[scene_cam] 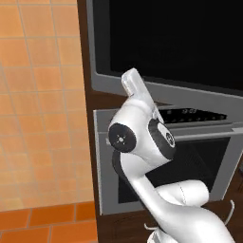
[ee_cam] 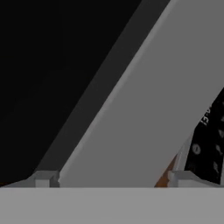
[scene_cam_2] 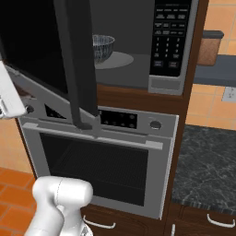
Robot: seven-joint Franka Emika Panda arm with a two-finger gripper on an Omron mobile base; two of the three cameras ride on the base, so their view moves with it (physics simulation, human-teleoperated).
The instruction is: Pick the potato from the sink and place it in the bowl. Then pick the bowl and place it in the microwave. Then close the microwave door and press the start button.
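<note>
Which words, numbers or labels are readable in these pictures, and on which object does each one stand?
None can be read with confidence.
Microwave keypad: pale button labels, too small to read.
Oven control strip: small marks, blurred.
Hand view: tilted digits on a black panel, perhaps "13", too unclear.

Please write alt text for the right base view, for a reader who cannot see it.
The microwave door stands swung open, at a slant to the camera, and the bowl sits inside the microwave on its round plate. The keypad panel is at the right, a silver oven is below, and the white arm rises at lower left.
</note>
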